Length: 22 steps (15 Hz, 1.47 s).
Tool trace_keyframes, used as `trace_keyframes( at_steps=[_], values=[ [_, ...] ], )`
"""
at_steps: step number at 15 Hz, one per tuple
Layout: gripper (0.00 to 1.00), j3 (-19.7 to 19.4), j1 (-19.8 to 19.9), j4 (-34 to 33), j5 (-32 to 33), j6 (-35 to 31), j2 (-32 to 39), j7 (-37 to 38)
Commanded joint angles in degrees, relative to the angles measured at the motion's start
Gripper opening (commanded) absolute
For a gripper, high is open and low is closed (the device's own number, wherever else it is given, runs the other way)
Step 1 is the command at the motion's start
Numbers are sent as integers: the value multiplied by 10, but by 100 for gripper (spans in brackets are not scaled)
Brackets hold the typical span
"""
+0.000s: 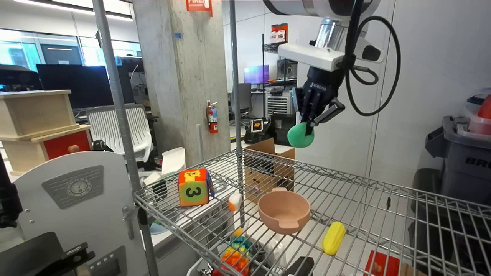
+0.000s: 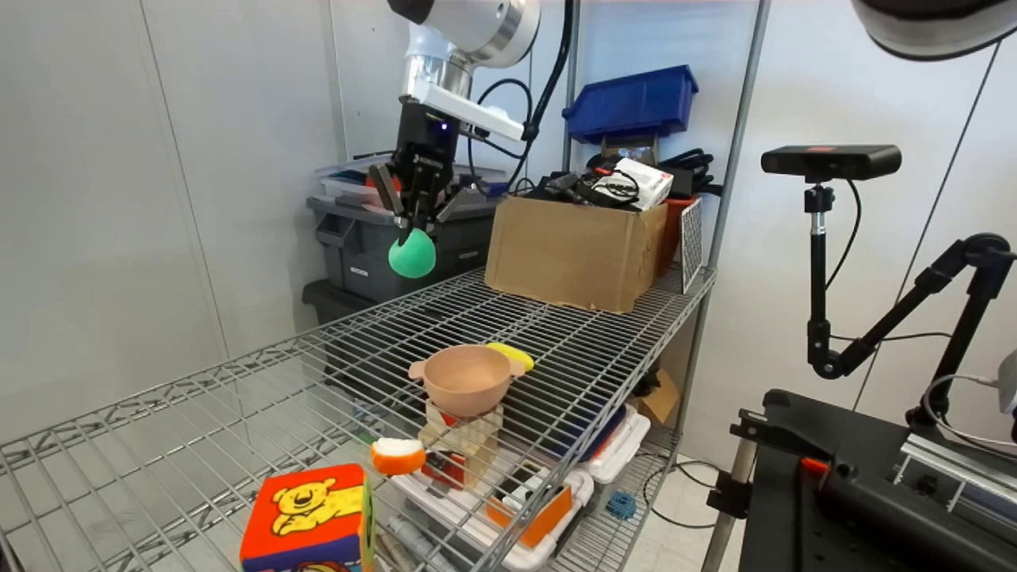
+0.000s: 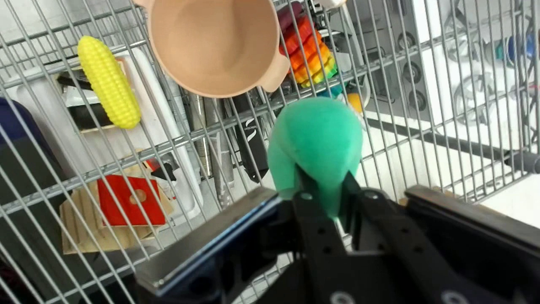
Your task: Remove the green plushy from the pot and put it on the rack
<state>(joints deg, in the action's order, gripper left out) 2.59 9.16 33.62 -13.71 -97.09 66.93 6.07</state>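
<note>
— Your black two-finger Robotiq gripper is clamped on the small bright green rounded soft plushy, correct?

— Correct. You've got it in the air, higher than the grid shelf of your large silver metal wire rack. Now left to right in an exterior view, quick.

— Left edge, you've got stacked pale wooden drawer boxes, then a white slatted chair.

— And on your shelf?

— Boxy fabric cube first: red, orange and green, black 3 on one face. In the background past it, a red cylindrical fire extinguisher.

— Next for you: small orange-and-white toy, then your shallow round tan-pink pot, tab handles on the rim, upright on the wires. Your plushy is out of it, well apart, higher up and slightly farther right.

— Then?

— Oblong yellow corn-cob toy, lying on the wires near your pot; both exterior views show it. Red square drawer front below your shelf, seen through the wires. Right edge, you've got a dark grey plastic bin.
</note>
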Motion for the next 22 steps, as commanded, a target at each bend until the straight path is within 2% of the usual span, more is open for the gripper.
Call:
trace_keyframes(
  at_steps=[1, 8, 15, 19, 20, 22],
  values=[
    [4, 6, 12, -59, -17, -8, 42, 60],
    [4, 2, 12, -67, -15, -102, 85, 187],
    [4, -39, -3, -65, 14, -191, 124, 340],
    [4, -70, -11, -60, 31, -183, 135, 420],
    [4, -73, -10, -91, 42, -164, 155, 442],
    [4, -79, -11, -96, 57, -145, 161, 474]
  ],
)
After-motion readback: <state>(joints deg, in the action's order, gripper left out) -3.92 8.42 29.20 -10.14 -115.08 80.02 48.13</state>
